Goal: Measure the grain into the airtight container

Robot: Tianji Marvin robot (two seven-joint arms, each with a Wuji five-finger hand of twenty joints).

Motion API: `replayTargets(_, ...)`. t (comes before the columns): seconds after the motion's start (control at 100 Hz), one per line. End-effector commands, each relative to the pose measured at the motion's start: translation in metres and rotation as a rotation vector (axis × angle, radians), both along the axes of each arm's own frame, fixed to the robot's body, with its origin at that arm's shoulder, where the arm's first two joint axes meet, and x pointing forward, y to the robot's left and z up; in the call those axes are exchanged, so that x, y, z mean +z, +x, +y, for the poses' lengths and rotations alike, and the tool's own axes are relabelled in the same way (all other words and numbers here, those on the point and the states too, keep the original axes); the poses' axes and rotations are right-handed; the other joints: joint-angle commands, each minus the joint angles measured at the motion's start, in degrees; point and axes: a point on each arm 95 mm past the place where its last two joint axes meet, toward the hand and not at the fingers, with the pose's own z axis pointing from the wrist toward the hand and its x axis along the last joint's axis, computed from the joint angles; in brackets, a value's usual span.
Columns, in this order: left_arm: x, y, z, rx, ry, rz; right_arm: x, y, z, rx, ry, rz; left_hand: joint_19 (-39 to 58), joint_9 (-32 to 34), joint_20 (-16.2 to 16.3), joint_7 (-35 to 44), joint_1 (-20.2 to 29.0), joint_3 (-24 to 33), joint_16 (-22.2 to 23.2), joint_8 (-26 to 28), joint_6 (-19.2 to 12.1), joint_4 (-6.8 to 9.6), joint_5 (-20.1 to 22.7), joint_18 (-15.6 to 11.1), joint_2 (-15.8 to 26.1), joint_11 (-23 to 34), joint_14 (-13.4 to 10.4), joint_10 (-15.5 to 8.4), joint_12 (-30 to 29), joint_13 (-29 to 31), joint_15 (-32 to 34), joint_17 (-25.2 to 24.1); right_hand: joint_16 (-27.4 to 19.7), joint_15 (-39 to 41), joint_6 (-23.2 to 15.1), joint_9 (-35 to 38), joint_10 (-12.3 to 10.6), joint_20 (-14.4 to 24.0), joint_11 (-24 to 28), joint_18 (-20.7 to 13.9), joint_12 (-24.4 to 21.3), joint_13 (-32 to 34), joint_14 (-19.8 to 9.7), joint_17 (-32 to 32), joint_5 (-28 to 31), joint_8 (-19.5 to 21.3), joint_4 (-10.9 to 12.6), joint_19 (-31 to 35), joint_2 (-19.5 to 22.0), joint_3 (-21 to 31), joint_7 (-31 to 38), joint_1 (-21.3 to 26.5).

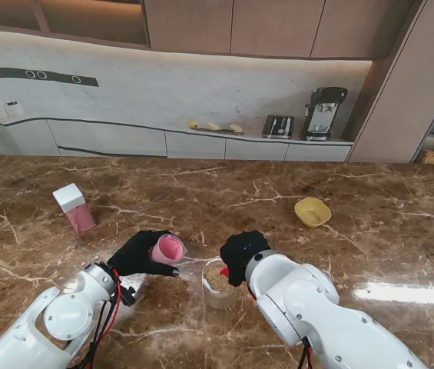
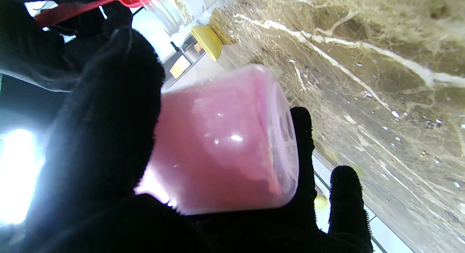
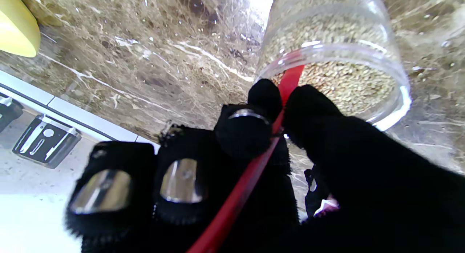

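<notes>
My left hand (image 1: 137,254) in its black glove is shut on a small pink translucent cup (image 1: 167,249), held tilted just left of the clear jar (image 1: 218,284); in the left wrist view the pink cup (image 2: 221,140) fills the palm. The clear jar holds brown grain (image 3: 338,82). My right hand (image 1: 241,255) sits over the jar's rim, shut on a red scoop (image 3: 287,85) by its handle, thumb and forefinger pinching it; the scoop's bowl reaches into the jar and is hidden. A pink box with a white lid (image 1: 74,208) stands farther left.
A yellow bowl (image 1: 313,211) sits on the brown marble table (image 1: 201,192) to the far right. Beyond the table, a counter carries a toaster (image 1: 278,126) and a coffee machine (image 1: 323,112).
</notes>
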Motion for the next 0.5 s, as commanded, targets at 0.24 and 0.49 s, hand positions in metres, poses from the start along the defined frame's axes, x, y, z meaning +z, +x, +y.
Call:
replayTargets(0.24,-0.0045,-0.0025,-0.002,0.001,-0.008,0.011,-0.0114,-0.0019,0.001,-0.045,-0.015,0.081,-0.85,4.64,-0.58,8.8,7.0,11.28,-0.34,0.91,-9.45,-1.07,9.91,0.42,12.83,4.12,-0.11,-3.07,1.46,-0.98,-0.32,-1.62,2.29,5.0,1.2,4.18,-2.76,-0.47,7.47,2.26,-1.39,2.64,-2.75,4.62,2.54,-1.09,3.66,8.06,-1.77,5.33,3.18,0.63)
replayTargets(0.49,-0.0048,-0.0027,-0.0021,0.002,-0.009,0.012,-0.0142,0.0002,0.0011,-0.069,0.015,0.118,-0.98,4.74,-0.58,8.84,6.88,11.4,-0.4,0.93,-9.57,-1.12,9.96,0.39,12.8,4.07,-0.14,-3.15,1.5,-0.97,-0.43,-1.61,2.46,5.66,1.67,4.14,-2.89,0.03,8.47,2.59,-1.62,2.63,-2.57,4.74,2.43,-1.58,3.86,8.87,-1.42,5.34,3.25,0.5)
